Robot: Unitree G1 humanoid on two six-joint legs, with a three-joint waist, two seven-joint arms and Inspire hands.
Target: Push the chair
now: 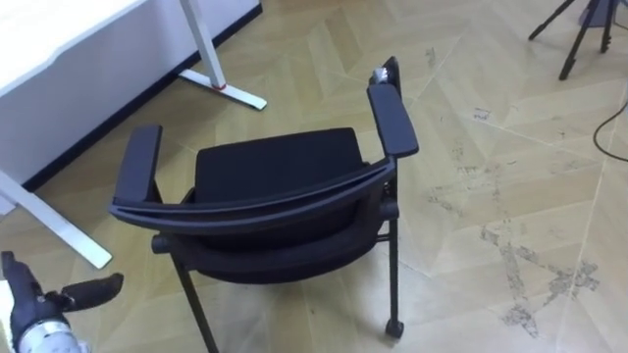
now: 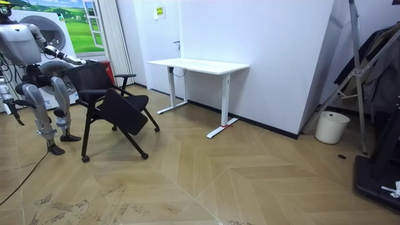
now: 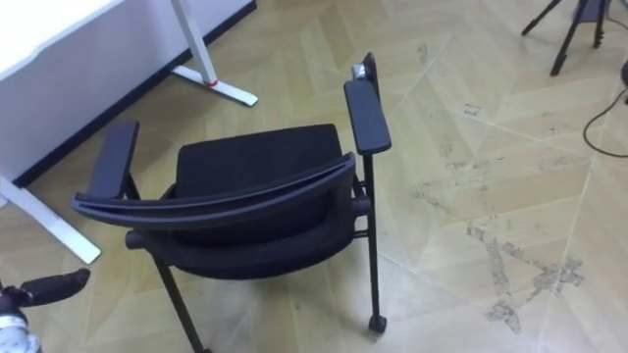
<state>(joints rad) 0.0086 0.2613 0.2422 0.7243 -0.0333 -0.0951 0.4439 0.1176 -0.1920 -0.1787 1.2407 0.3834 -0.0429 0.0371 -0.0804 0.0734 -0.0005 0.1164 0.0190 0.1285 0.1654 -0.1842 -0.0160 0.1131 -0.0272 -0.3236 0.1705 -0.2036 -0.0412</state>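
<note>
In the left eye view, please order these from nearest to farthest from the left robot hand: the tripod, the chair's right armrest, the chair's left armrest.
Measured from the left robot hand, at the lower left:
1. The left armrest, just above the hand, on the left.
2. The right armrest, farther right, near the middle.
3. The tripod, far off at the upper right.

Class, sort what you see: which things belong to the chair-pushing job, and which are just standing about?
Part of the job: the black chair; the robot's left hand, open behind it and not touching.
Standing about: the white desk; the tripod; the white bucket.
</note>
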